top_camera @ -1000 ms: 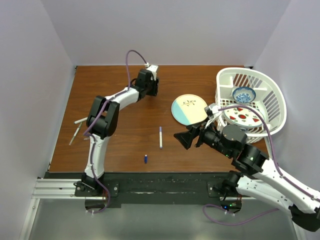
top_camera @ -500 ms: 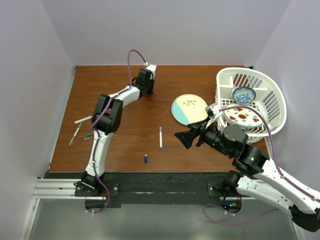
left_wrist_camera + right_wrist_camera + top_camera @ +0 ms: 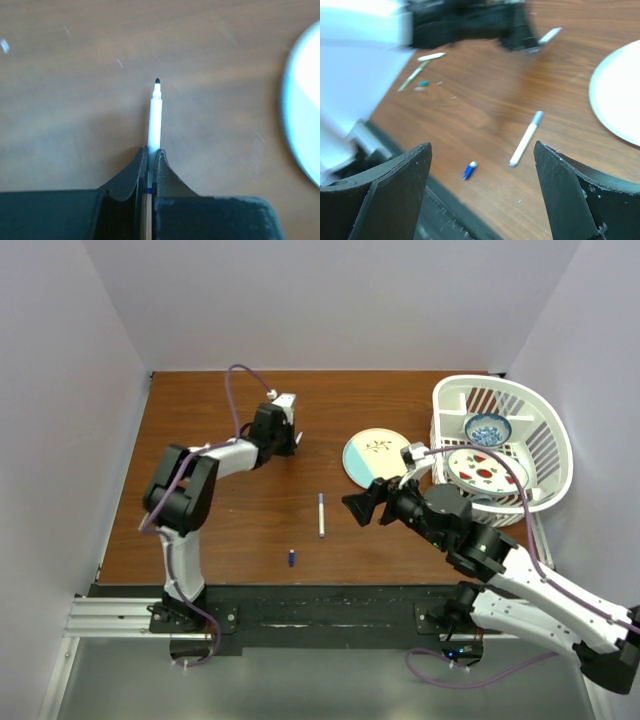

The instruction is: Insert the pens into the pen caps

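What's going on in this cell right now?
Pen capping, mid-run. The left gripper is shut on a white pen, its dark tip bare, over the table left of the plate. The right gripper is open, facing a second pen with a blue end and a loose blue cap, both lying on the table.

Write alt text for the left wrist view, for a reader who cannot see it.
The left gripper is shut on a thin white pen, whose uncapped dark tip points away from the camera, with the brown wooden table behind it. The curved edge of a pale plate shows at the right.
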Action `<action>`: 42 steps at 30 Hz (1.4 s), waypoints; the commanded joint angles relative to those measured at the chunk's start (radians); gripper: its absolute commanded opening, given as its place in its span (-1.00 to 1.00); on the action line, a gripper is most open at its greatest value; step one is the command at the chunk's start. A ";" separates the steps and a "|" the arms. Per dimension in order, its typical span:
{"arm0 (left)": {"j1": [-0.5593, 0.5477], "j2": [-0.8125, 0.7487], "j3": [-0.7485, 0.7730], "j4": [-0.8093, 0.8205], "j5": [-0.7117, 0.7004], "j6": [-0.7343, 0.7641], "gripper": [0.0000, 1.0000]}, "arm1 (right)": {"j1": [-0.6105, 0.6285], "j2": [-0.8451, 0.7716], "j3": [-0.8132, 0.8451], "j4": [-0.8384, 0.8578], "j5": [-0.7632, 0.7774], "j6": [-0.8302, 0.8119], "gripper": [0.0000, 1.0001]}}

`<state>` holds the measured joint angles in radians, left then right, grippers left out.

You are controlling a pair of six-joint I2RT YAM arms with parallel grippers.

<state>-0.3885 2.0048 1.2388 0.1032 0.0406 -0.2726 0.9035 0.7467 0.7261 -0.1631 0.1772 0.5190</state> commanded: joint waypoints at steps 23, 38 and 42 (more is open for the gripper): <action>-0.032 -0.949 -0.731 0.503 0.590 -0.445 -1.00 | -0.058 0.450 0.119 0.510 0.008 0.305 0.26; -0.032 -0.968 -0.727 0.497 0.668 -0.462 -0.48 | -0.058 0.527 0.153 0.619 -0.168 0.233 -1.00; -0.032 -0.975 -0.696 0.426 0.680 -0.416 -0.08 | -0.058 0.516 0.154 0.639 -0.240 0.207 -1.00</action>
<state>-0.4164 1.0508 0.4938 0.5598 0.6750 -0.7189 0.8448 1.2888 0.8387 0.3897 0.0257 0.7769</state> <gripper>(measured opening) 0.416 0.059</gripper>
